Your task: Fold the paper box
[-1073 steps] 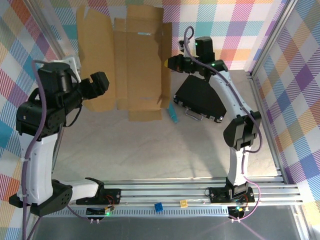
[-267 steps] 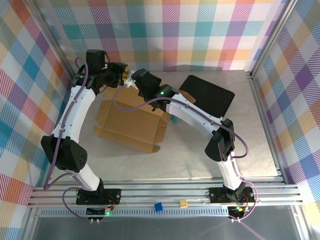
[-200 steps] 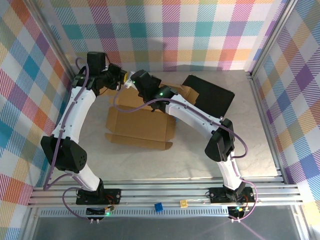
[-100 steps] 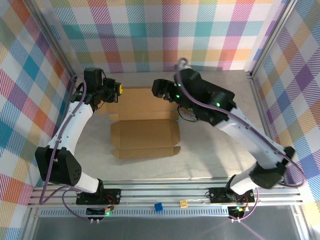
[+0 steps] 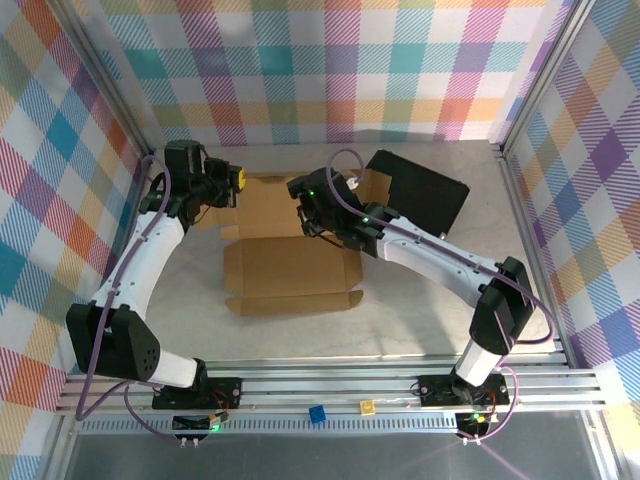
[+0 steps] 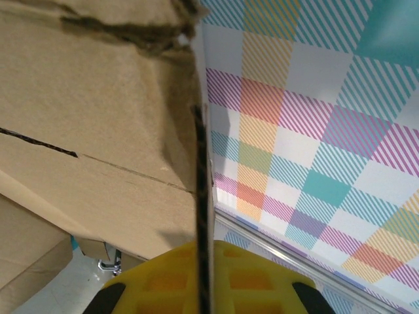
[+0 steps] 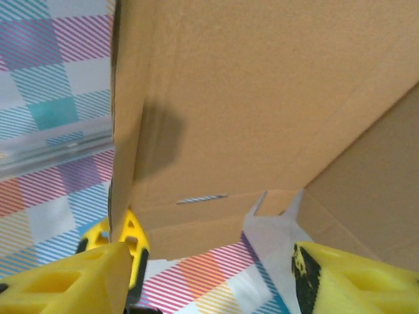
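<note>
Paper box (image 5: 290, 268) lies open on the surface (image 5: 400, 300), plain brown, its rear panel lifted. Left hand (image 5: 236, 180) is clamped on that panel's edge. The right hand (image 7: 209, 258) has its fingers apart.

Paper box (image 5: 290, 268) far panel partly hidden behind right arm (image 5: 420, 250); black case (image 5: 425, 195) corner covered; wrist views crop box

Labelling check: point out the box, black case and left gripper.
box (image 5: 290, 265), top view, flat near panel.
black case (image 5: 427, 192), top view, lid middle.
left gripper (image 5: 238, 178), top view, yellow fingertips.
</note>
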Controlling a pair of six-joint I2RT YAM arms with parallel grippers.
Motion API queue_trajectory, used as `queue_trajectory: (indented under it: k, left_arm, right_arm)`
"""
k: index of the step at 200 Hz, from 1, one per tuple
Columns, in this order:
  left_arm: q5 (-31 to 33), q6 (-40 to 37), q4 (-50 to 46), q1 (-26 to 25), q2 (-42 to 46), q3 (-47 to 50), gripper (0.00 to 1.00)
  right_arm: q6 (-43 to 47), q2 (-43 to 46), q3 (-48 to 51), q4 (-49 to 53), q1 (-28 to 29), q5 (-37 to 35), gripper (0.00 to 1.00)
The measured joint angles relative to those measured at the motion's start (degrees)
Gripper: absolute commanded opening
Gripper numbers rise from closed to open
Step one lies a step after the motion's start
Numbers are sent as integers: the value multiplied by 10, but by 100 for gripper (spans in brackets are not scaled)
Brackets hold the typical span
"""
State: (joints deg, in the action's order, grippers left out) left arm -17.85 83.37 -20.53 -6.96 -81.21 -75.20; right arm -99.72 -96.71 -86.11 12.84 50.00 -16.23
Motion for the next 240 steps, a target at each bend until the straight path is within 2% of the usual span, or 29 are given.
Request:
queue_trajectory:
  k: [22, 50, 127, 170, 202, 209, 225, 240]
  left_arm:
    - [-7, 0, 2, 0, 8, 9, 0]
    - [-12, 0, 4, 0, 9, 22, 0]
    - [-11, 0, 12, -1, 9, 26, 0]
    - [-1, 0, 12, -1, 9, 31, 0]
    - [-1, 0, 12, -1, 9, 37, 0]
    - [-1, 0, 12, -1, 9, 38, 9]
    - [-9, -5, 10, -1, 9, 37, 44]
    - [-21, -22, -8, -1, 11, 30, 61]
  right_arm:
    - [-20, -15, 18, -80, -12, -12, 57]
    - [-23, -32, 31, -155, -20, -24, 56]
    - [-51, -78, 28, -200, -20, -34, 43]
    - [-59, -111, 17, -245, -20, -49, 31]
    - [-61, -116, 16, -264, -21, -52, 15]
    - [-62, -116, 16, -267, -21, -54, 10]
    - [-66, -116, 16, -270, -24, -55, 2]
    - [-64, -116, 22, -267, -24, -54, 0]
